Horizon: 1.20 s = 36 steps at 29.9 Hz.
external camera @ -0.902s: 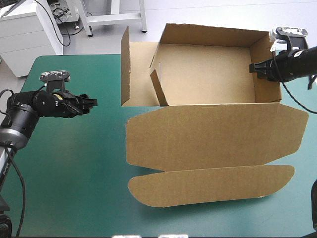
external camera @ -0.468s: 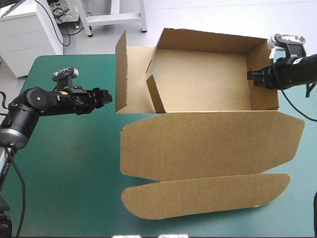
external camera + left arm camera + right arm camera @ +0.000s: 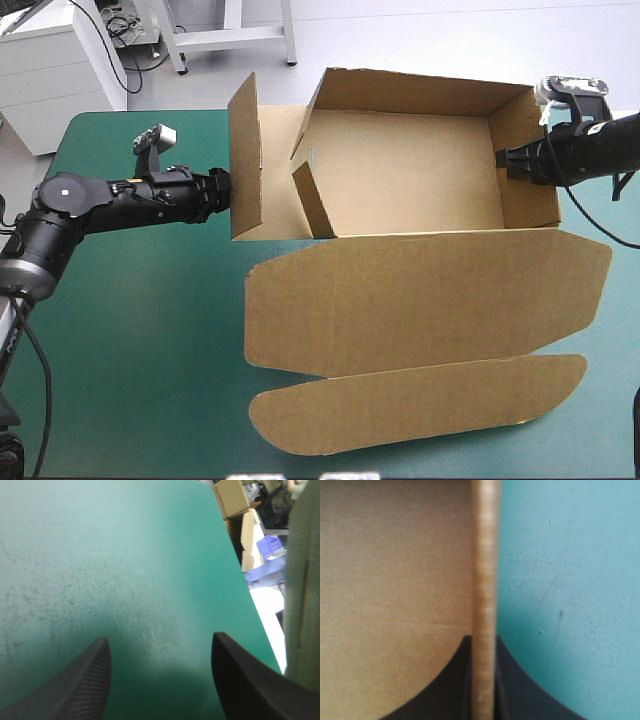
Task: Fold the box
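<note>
One brown box (image 3: 400, 190) sits half built on the far part of the teal-green tabletop (image 3: 130, 330).
Its back and right wall (image 3: 530, 195) are raised, the left outer flap (image 3: 245, 160) stands upright, a small tab (image 3: 312, 195) leans inside, and the lid (image 3: 420, 300) lies flat toward the near edge. The right gripper (image 3: 505, 163) has its jaws pinching the right wall. The left gripper (image 3: 222, 190) has its jaws spread, just beside the left outer flap.

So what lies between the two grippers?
The brown box, walls raised: left gripper at its left flap, right gripper on its right wall. High view.
</note>
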Each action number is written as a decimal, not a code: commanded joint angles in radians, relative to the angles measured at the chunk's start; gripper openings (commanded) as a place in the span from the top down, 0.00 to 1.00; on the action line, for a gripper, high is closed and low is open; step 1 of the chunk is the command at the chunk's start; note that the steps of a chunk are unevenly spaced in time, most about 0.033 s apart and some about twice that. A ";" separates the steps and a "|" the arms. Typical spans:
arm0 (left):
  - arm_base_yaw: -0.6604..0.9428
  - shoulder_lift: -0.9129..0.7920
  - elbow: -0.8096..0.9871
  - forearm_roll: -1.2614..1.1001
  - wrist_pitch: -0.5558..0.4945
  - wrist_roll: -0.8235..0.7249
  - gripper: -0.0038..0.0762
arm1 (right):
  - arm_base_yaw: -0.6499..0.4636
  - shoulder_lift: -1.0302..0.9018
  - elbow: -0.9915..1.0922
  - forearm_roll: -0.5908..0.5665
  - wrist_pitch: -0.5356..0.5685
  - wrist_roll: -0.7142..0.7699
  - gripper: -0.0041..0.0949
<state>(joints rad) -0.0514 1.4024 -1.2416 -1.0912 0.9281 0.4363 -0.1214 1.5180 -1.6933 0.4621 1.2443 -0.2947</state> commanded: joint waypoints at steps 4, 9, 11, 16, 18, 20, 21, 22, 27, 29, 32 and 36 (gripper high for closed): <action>-0.001 -0.033 -0.032 -0.228 0.070 0.110 0.43 | -0.004 -0.047 -0.023 0.039 0.008 -0.012 0.98; -0.001 -0.036 -0.032 -0.247 0.120 0.114 0.43 | -0.004 -0.047 -0.023 0.014 -0.010 -0.001 0.97; -0.001 -0.041 -0.032 -0.245 0.135 0.119 0.43 | -0.004 -0.045 -0.023 0.014 -0.005 -0.001 0.97; -0.001 -0.065 -0.032 -0.255 0.150 0.142 0.43 | -0.004 -0.022 -0.023 0.012 0.006 -0.001 0.97; -0.001 -0.078 -0.032 -0.269 0.153 0.160 0.43 | 0.013 -0.012 -0.021 -0.007 0.006 0.007 0.97; -0.001 -0.085 -0.032 -0.279 0.154 0.162 0.43 | 0.046 -0.008 -0.015 -0.045 -0.006 0.021 0.97; -0.001 -0.087 -0.032 -0.282 0.154 0.162 0.43 | 0.067 -0.008 -0.013 -0.064 -0.014 0.032 0.97; -0.001 -0.087 -0.032 -0.282 0.162 0.162 0.43 | 0.087 -0.003 -0.013 -0.079 -0.023 0.042 0.97; -0.001 -0.087 -0.032 -0.280 0.202 0.162 0.43 | 0.162 0.010 -0.013 -0.082 -0.090 0.067 0.97; -0.001 -0.087 -0.032 -0.280 0.207 0.162 0.43 | 0.180 0.014 -0.013 -0.085 -0.110 0.078 0.97; -0.001 -0.087 -0.032 -0.280 0.214 0.150 0.43 | 0.197 0.020 -0.013 -0.094 -0.118 0.084 0.97; -0.001 -0.087 -0.032 -0.280 0.225 0.166 0.43 | 0.229 0.029 -0.013 -0.118 -0.131 0.104 0.97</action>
<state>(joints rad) -0.0514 1.3485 -1.2416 -1.2895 1.1422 0.5971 0.0875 1.5797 -1.6823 0.3221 1.1692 -0.2116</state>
